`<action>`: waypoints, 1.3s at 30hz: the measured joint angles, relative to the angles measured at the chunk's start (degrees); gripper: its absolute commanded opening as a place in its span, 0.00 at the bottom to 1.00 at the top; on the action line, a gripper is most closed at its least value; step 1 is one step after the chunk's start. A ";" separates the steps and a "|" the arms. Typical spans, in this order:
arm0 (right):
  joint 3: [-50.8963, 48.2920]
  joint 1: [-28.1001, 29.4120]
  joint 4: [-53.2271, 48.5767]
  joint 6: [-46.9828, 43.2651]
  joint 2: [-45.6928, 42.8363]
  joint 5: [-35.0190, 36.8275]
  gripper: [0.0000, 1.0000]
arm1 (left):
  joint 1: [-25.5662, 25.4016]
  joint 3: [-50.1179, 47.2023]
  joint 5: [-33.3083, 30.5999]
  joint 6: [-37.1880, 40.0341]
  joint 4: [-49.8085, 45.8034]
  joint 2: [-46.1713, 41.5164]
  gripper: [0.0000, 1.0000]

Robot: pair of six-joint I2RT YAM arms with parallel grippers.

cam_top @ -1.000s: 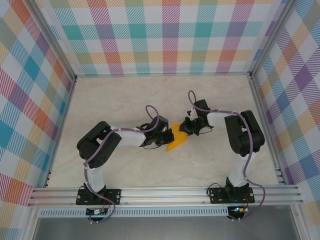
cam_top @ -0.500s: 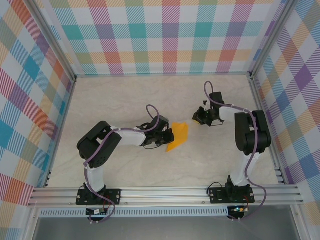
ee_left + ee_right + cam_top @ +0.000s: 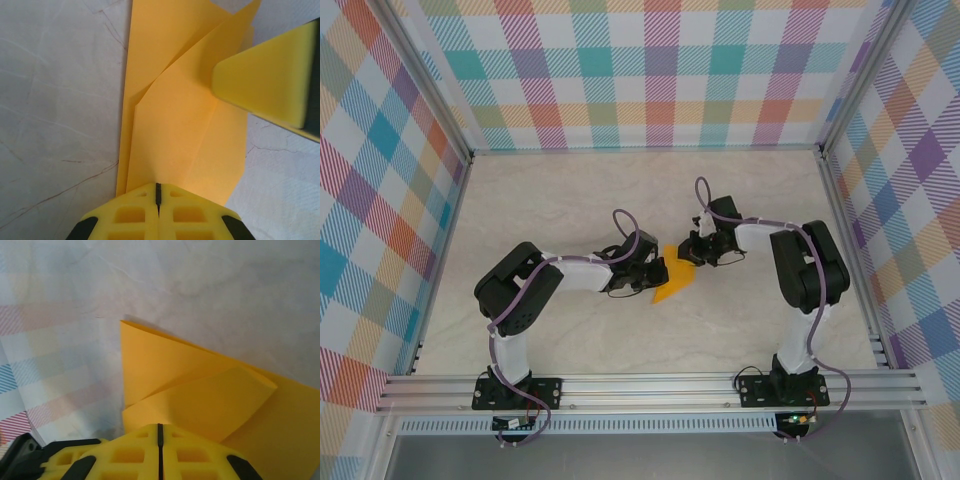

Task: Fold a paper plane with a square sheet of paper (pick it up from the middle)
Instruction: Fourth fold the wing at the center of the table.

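1. Table (image 3: 520, 210): pale marbled top, boxed in by plaid walls.
2. Left arm (image 3: 570, 272) and right arm (image 3: 800, 260): both bent inward, tips nearly meeting at mid-table.
3. Sheet of paper (image 3: 672, 283): orange-yellow, lying on the table between the two tips. Already partly folded, with diagonal creases and overlapping layers. No longer square, not yet a dart.
4. Left gripper (image 3: 157, 192): fingers pressed together, set on the near edge of the sheet. Pinning or pinching it, cannot tell which.
5. Right gripper (image 3: 160, 432): also pressed together, tip down at the opposite side of the sheet, right at a turned-over flap.
6. Flap (image 3: 210, 400): laid back over the sheet, its fold looking rounded rather than creased flat.
7. Step, as judged: mid-fold, setting one flap while the other side is anchored.
8. Next move likely calls for a firm stroke along the soft fold to sharpen it. Anchor to be kept from sliding, pressure kept light enough not to drag or wrinkle thin paper.
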 measured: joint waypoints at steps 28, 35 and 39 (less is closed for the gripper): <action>2.05 -6.47 -1.46 4.07 -3.17 7.63 0.09 | 0.00 0.33 -0.02 0.00 -0.72 0.07 0.00; -3.06 -2.45 0.68 5.95 -9.97 3.54 0.08 | 0.00 0.35 0.00 0.00 -0.68 0.07 0.00; -3.72 0.55 1.36 7.43 -8.04 0.92 0.08 | -0.02 0.33 0.02 0.00 -0.68 0.07 0.00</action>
